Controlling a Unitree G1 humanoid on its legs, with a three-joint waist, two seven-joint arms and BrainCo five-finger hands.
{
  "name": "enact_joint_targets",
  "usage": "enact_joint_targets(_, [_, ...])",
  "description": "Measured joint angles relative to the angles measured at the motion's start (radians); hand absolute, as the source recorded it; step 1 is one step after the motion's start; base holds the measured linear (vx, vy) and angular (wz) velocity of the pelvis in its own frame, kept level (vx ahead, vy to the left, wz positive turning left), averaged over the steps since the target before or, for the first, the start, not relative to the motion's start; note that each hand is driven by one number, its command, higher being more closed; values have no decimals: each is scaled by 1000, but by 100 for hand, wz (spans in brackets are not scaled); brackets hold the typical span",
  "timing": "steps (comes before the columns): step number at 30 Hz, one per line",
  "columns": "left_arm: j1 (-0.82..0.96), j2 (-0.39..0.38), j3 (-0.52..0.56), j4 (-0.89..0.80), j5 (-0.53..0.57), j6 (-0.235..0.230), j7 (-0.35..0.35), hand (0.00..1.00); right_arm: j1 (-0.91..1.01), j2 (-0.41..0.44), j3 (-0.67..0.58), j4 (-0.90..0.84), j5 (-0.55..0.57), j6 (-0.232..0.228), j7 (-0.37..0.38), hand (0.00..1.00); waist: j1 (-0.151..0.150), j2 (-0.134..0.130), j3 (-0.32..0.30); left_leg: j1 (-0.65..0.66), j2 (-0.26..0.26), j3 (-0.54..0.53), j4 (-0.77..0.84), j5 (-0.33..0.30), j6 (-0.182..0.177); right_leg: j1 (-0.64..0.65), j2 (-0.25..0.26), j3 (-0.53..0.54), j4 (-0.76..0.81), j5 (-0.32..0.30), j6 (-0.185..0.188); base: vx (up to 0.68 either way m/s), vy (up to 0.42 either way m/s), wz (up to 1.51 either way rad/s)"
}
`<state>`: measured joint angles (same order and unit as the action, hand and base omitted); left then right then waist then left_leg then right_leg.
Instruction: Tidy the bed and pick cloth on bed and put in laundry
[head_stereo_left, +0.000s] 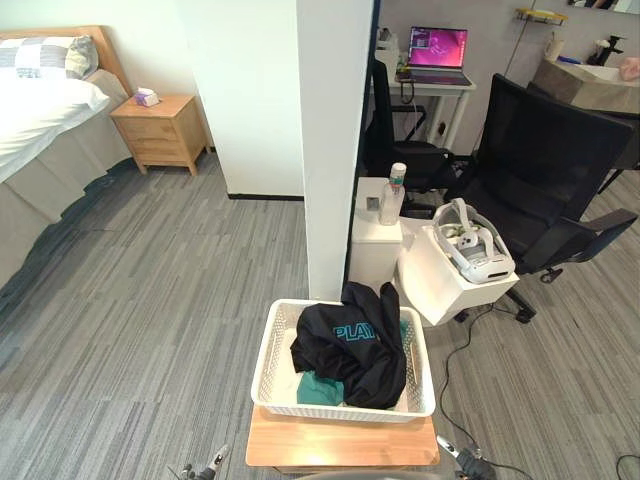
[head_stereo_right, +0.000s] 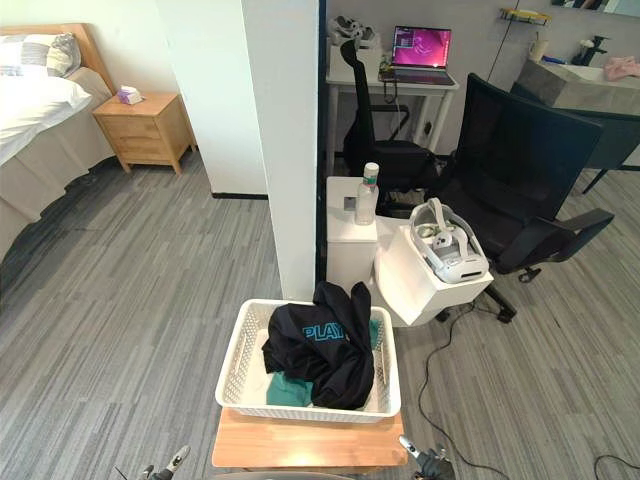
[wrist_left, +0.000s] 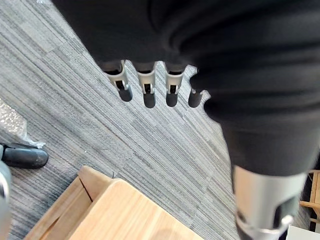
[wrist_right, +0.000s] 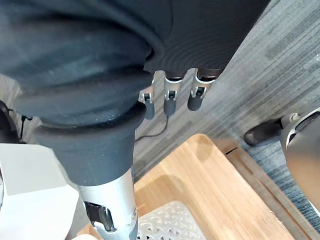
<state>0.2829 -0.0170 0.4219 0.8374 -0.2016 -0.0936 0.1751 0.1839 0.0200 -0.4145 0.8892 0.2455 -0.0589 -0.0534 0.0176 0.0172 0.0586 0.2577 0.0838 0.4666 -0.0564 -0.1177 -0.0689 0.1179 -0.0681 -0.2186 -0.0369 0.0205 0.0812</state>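
L hand (wrist_left: 147, 92): fingers straight, slightly apart, tips down, nothing in it. It hangs over grey carpet (wrist_left: 75, 100), w/ a corner of the wooden stool (wrist_left: 125, 210) just past the fingertips.

R hand (wrist_right: 170, 100): fingers straight and loose, thumb apart from them, nothing in it. Stool top sits right below the fingertips, and a corner of the white basket is beside the thumb.

Task cloth: black garment (head_stereo_left: 350, 350) w/ teal print is in the white lattice laundry basket (head_stereo_left: 272, 365), straight ahead of both hands and between them. It's heaped, w/ one fold up over the basket's far rim. Teal cloth (head_stereo_left: 318, 388) is under it, by the wall nearest the hands. Basket rests on the stool, and the stool's near edge sticks out toward the hands.

Bed (head_stereo_left: 40, 110) is well away, fwd and out on the L hand's side. It has a white cover and a checked pillow (head_stereo_left: 45, 55) at the headboard. Wooden nightstand (head_stereo_left: 160, 130) is beside it, w/ a tissue box (head_stereo_left: 147, 97) on top.

White pillar (head_stereo_left: 335, 150) is just beyond the basket. Fwd on the R hand's side:
- small white cabinet (head_stereo_left: 375, 245) w/ a bottle (head_stereo_left: 393, 195) on it
- tilted white box (head_stereo_left: 445, 285) carrying a headset (head_stereo_left: 475, 245)
- black office chair (head_stereo_left: 550, 170)
- open laptop (head_stereo_left: 437, 55) on a desk, farther back
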Motion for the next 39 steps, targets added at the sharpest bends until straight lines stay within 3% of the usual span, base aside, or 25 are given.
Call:
enact_joint_targets(4, [-8,-9,-10,5,-3,33,-24,0,7,11,0,0,18,0,10,0,1,-11,4,-8,-1,-18,0,1,-1,0,-5,-26,3,-3,0,-8,-5,14])
enact_joint_targets(8, [-39,-15,-45,67,-36,117,-80,0,30,26,-2,48,75,-5,25,0,-1,-21,1,-16,-9,-79,-3,3,-1,-3,-24,-71,53,-46,10,0,-8,38])
enact_joint_targets(14, [-102,66,-159,140,-84,226,-134,0,8,9,0,100,127,-10,45,0,-2,-25,3,-45,-21,-150,4,12,2,1,-35,-118,39,-51,12,30,-8,31])
enact_joint_targets(18, [-131,89,-198,155,-69,232,-150,0,-7,-5,0,119,129,-7,56,0,-5,-24,33,-53,-17,-159,20,11,1,18,-24,-119,28,-50,10,-26,-47,6])
enact_joint_targets(23, [-156,103,-231,154,-75,205,-149,0,-52,-36,0,153,128,3,51,0,-9,-27,84,-96,-19,-163,79,18,-9,13,-22,-109,14,-44,-1,-55,-32,4])
enact_joint_targets(25, [-159,106,-230,151,-74,191,-149,0,-61,-38,1,159,132,5,42,0,-8,-37,91,-154,-10,-156,183,18,-9,-8,-32,-92,29,-55,-16,-73,-60,0])
enact_joint_targets(26, [-159,110,-229,143,-70,186,-149,0,-70,-38,1,157,137,7,35,0,-9,-41,93,-213,12,-150,282,17,-10,-36,-31,-48,48,-71,-46,-132,-80,-29])
enact_joint_targets(27, [-159,109,-222,143,-64,182,-149,0,-71,-46,0,152,137,9,35,0,-8,-40,94,-232,37,-146,355,-16,-25,-51,-31,-34,54,-63,-51,-138,-64,-40])
enact_joint_targets(28, [-162,109,-213,142,-62,185,-150,0,-74,-50,-1,151,137,10,36,0,-10,-24,109,-267,83,-121,525,-71,-7,-54,-16,-32,75,-67,-52,-105,-28,-69])
enact_joint_targets(29, [-152,94,-215,143,-61,190,-149,0,-66,-68,-1,144,137,10,36,0,-8,25,114,-312,200,-95,874,-112,23,-67,24,-25,134,-82,-70,-36,-2,-63])
enact_joint_targets(30, [-144,89,-217,144,-60,192,-152,0,-60,-86,-1,145,137,14,36,0,-9,41,110,-322,234,-95,975,-99,24,-75,38,-19,161,-93,-72,24,16,-53])
enact_joint_targets(31, [-150,82,-220,145,-53,196,-153,0,-49,-103,1,138,137,17,37,0,-31,66,103,-334,253,-109,950,76,23,-98,58,-10,203,-104,-73,47,5,5])
enact_joint_targets(33, [-198,94,-219,149,-28,199,-155,0,-39,-95,-1,159,137,20,39,0,-68,-4,100,-327,182,-105,825,61,-7,-142,22,-4,187,-106,-78,-12,-22,46])
enact_joint_targets(34, [-240,100,-198,175,-8,209,-169,0,-38,-75,-26,194,137,10,51,0,-78,-14,107,-282,217,-19,860,13,-5,-131,14,-32,124,-46,-92,-63,11,44])
enact_joint_targets(35, [-246,94,-195,180,-1,214,-176,0,-39,-71,-44,195,137,9,52,0,-86,-11,109,-253,232,-2,839,28,-3,-136,16,-39,141,-48,-95,-46,47,45])
enact_joint_targets(36, [-253,85,-196,184,1,216,-181,0,-34,-69,-59,193,137,8,52,0,-94,-6,110,-215,235,6,758,85,-2,-142,14,-54,169,-53,-100,-24,68,62])
enact_joint_targets(37, [-281,57,-209,182,6,214,-188,0,-23,-77,-74,188,137,6,56,0,-113,-4,132,-148,168,-12,619,88,-27,-224,-11,-93,342,-107,-106,-108,33,91])
enact_joint_targets(38, [-291,52,-227,186,16,216,-191,0,-16,-64,-60,185,137,3,60,0,-128,11,116,-101,177,-58,521,47,-69,-259,58,-78,294,-123,-77,-145,47,91])
enact_joint_targets(39, [-297,63,-239,185,17,216,-195,0,-9,-51,-36,184,137,-6,59,0,-128,11,111,-88,173,-56,500,16,-88,-263,85,-83,199,-58,-114,-207,21,77])
